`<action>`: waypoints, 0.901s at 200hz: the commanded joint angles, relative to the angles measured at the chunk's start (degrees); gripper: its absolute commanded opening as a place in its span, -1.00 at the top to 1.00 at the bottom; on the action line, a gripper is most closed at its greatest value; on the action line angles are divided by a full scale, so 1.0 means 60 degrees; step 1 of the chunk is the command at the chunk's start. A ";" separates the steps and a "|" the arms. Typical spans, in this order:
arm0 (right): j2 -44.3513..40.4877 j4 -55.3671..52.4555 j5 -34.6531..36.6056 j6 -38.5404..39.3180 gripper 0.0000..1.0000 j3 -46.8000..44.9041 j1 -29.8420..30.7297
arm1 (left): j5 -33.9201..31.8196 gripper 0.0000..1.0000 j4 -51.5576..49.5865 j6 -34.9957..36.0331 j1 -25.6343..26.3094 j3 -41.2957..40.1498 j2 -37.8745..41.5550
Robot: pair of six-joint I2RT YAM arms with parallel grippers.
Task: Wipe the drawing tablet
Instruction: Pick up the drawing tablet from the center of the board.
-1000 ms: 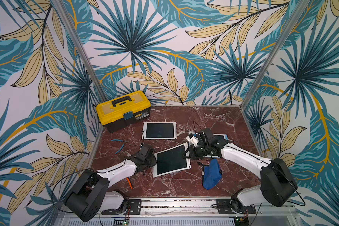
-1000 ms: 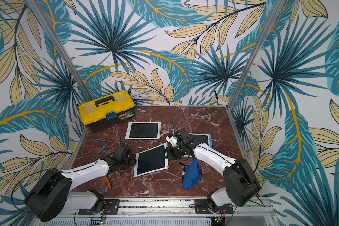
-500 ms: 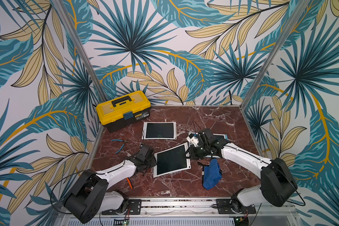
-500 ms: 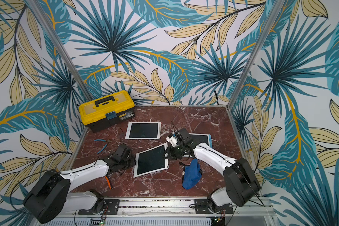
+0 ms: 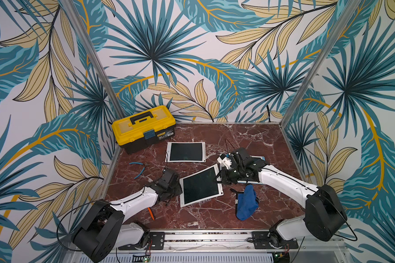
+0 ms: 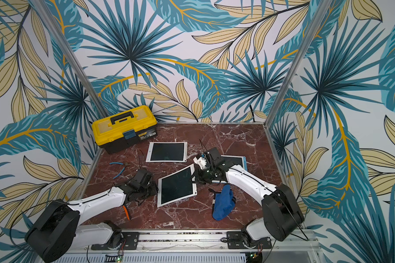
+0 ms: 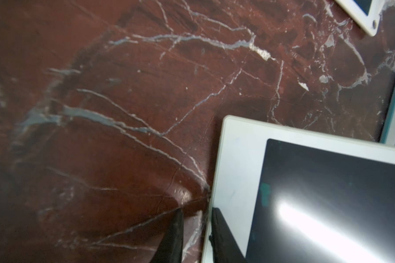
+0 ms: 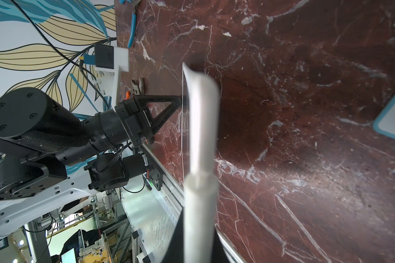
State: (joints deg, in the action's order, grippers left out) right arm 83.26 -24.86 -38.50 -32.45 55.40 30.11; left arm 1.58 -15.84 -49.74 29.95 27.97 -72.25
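Two grippers attend the drawing tablet at mid-table: the right gripper is clenched on its edge, the left gripper sits at the opposite edge, grip undeterminable. We judge positioning underway; next, move the tablet onto another tablet.

Both top views look down from 6 o'clock on the whole table; close wrist cameras share the tablet
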 commanded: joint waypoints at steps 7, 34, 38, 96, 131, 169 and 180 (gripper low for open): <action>-0.0354 -0.0853 0.0535 0.0429 0.77 0.0419 0.0049 | -0.0129 0.50 -0.0929 0.0339 0.0010 0.0142 0.0553; -0.0516 -0.1747 0.0827 0.0648 0.77 0.0999 0.0061 | -0.0587 0.49 -0.1272 0.0511 -0.0039 0.0378 0.1163; -0.0530 -0.1883 0.0912 0.0706 0.77 0.1098 0.0056 | -0.0619 0.48 -0.1272 0.0545 -0.0054 0.0374 0.1261; -0.0757 -0.4673 0.2511 0.1400 0.77 0.2698 0.0062 | -0.0381 0.45 -0.1272 0.0568 -0.0257 0.0679 0.1451; -0.0823 -0.5954 0.3224 0.1401 0.80 0.3666 0.0107 | -0.0372 0.45 -0.1286 0.0755 -0.0332 0.0931 0.1665; -0.0573 -0.7437 0.5042 0.1588 0.81 0.5032 0.0635 | -0.0030 0.44 -0.1287 0.0975 -0.0682 0.1102 0.1754; -0.0381 -0.7736 0.5646 0.1586 0.82 0.5423 0.0884 | 0.0056 0.44 -0.1287 0.1036 -0.0761 0.1186 0.1768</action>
State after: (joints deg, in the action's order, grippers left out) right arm 79.85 -63.61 -13.91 -24.34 83.59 32.86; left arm 0.47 -23.03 -45.36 26.63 33.17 -62.35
